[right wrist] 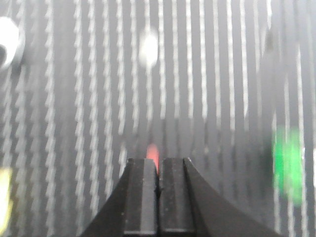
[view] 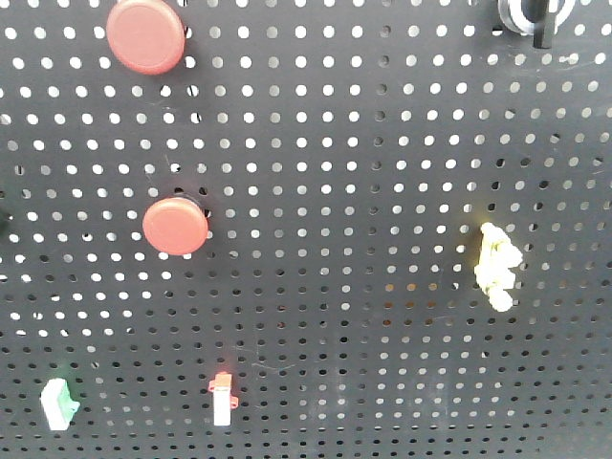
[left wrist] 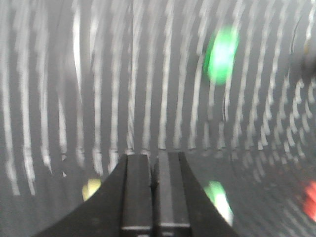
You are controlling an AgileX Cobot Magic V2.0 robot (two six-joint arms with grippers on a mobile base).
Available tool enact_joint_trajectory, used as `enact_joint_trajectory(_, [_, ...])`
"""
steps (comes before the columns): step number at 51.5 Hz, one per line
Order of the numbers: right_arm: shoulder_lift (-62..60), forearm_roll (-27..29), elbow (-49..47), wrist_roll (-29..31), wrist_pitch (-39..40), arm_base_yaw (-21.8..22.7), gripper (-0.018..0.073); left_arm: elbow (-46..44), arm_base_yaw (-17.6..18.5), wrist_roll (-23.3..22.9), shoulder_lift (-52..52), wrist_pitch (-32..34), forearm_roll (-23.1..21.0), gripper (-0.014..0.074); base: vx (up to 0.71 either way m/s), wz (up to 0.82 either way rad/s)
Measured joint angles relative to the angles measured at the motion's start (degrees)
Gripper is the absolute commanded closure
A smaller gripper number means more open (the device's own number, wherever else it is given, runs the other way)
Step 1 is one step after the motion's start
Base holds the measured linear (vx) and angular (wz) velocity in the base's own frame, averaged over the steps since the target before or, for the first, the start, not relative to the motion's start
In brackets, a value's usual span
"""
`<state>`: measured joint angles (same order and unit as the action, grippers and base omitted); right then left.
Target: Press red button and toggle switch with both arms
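Looks like the left pincer and right pincer are both pressed together, though the wrist views are super blurry. In the front view the red button sits top left and the toggle switch top right, half cropped.

Two red discs, one switch, one green piece.

Pegboard looked like matt black perforated sheet. The red button was smooth matt plastic, zero shine. Toggle switch had a shiny silvery ring. Left hand and right hand looked like smooth black plastic with a faint sheen.
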<state>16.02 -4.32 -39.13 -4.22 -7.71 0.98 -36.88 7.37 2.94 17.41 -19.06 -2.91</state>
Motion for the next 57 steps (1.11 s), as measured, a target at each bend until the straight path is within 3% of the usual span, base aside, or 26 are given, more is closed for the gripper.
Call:
enact_joint_trajectory(7, [8.49,0.05,-9.93,0.15,-5.2,-0.18,0.0562,-16.18,0.0,3.17,12.14,-9.28,0.24,0.0594,0.0,0.0])
enact_joint_trajectory(13, [12.34,0.31,-12.95,0.26,-6.33,-0.18,0.0562,-24.1,0.0,3.55,17.01,-11.08,0.36,0.0594,0.0,0.0])
enact_joint_trajectory(18, [13.39,0.35,-13.25,-0.03,-7.39,-0.18,0.0562,-27.9,0.0,4.99,19.33,-11.59,-2.02,0.0594,0.0,0.0])
enact_joint_trajectory(24, [13.67,0.42,-13.25,-1.78,-8.97,-0.18,0.0562,-31.56,0.0,14.7,21.59,-14.8,-13.03,0.0594,0.0,0.0])
enact_joint_trajectory(35, [13.71,0.42,-13.25,-3.55,-10.31,-0.18,0.0562,-35.8,0.93,42.43,27.35,-21.43,-49.61,0.0594,0.0,0.0])
enact_joint_trajectory(39, [13.71,0.42,-13.25,-3.66,-10.36,-0.18,0.0562,-37.59,1.0,47.4,30.17,-22.93,-57.81,0.0594,0.0,0.0])
enact_joint_trajectory(44, [13.71,0.42,-13.3,-3.82,-10.36,-0.18,0.0562,-40.3,1.0,49.2,33.55,-24.14,-62.6,0.0594,0.0,0.0])
enact_joint_trajectory(57, [13.71,0.42,-13.3,-3.83,-10.36,-0.18,0.0562,-46.49,1.0,46.73,41.37,-27.35,-65.86,0.0594,0.0,0.0])
